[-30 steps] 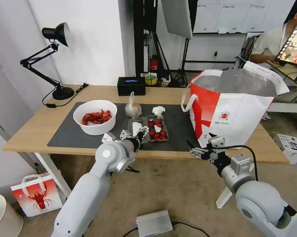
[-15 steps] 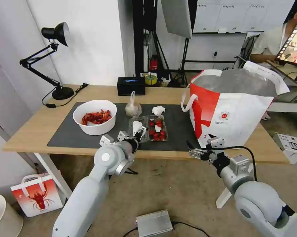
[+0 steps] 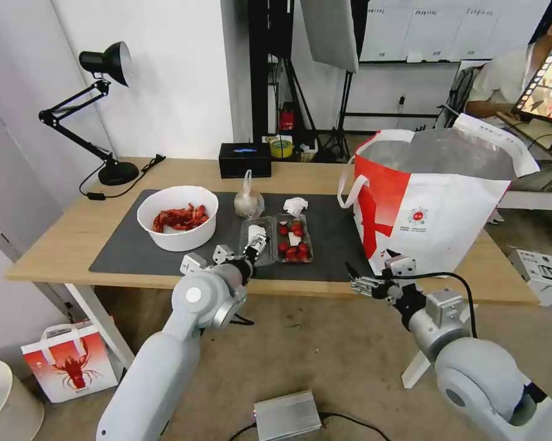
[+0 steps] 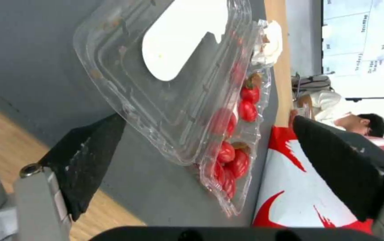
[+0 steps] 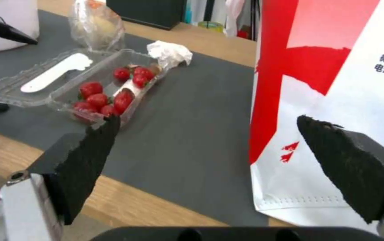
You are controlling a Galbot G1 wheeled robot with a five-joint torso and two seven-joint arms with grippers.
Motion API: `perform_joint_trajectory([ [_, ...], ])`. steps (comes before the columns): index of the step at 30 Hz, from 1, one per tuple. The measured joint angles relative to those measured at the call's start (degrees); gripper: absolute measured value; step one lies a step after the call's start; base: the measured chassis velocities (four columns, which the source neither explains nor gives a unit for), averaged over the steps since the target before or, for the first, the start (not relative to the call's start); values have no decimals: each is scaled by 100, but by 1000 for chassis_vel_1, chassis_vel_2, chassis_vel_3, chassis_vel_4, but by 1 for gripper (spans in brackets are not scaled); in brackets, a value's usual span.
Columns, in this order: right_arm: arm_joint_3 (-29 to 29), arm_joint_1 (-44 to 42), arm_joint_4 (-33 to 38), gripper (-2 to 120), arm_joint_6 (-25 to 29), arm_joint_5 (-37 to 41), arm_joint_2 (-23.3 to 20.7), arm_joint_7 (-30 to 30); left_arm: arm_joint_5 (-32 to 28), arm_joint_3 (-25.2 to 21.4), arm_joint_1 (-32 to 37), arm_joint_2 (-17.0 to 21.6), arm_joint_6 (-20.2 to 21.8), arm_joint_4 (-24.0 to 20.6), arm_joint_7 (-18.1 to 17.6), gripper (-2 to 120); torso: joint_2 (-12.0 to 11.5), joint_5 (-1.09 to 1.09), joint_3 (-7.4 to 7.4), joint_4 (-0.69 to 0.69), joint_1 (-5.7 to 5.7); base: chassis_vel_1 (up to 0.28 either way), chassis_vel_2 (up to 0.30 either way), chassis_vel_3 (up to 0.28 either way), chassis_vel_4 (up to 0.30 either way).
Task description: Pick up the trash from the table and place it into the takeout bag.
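The clear hinged plastic box lies open on the dark grey mat, near the middle of the table's front edge. One thin, ribbed half holds small glossy red strawberries; the other half is splayed flat beside it and carries a white oval label. In the left wrist view the box sits between the two black, rough-textured fingers, which stand wide apart without touching it. The left hand is at the near rim of the lid half, spread open.

Behind the box, toward the back edge of the mat, a small knotted clear bag stands soft and bulging, and a crumpled white tissue lies just beside the strawberry half. Toward the mat's left end sits a smooth white round bowl with red crayfish shells heaped inside.

At the right end of the table stands the takeout bag, a tall white tote with red side panels, a looped white strap handle and a crinkled silver foil lining showing at its open mouth. The right hand hangs off the front edge of the table, close to the bag's lower corner; in the right wrist view its dark wedge-shaped fingers are wide apart and hold nothing.
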Motion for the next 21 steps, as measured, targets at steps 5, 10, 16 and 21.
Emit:
perform_joint_trajectory([
  [5, -2, -15, -6, 100, 3, -33, 34, -3, -2, 40, -9, -37, -1, -25, -20, 100, -1, -2, 1, -4, 0, 0, 0, 0, 0],
  [10, -62, -9, -48, 100, 5, -87, 90, -12, 2, 5, 17, 1, -72, -102, -12, 100, -1, -2, 1, -4, 0, 0, 0, 0, 0],
  [16, -100, 22, -71, 100, 6, -98, 112, -16, 8, -41, -21, 28, -119, -63, 35, 100, 0, -2, 0, -4, 1, 0, 0, 0, 0],
  [21, -97, 28, -71, 100, 6, -98, 105, -17, 26, -6, -72, -22, -123, 8, 62, 100, 0, -2, 0, -4, 1, 0, 0, 0, 0],
])
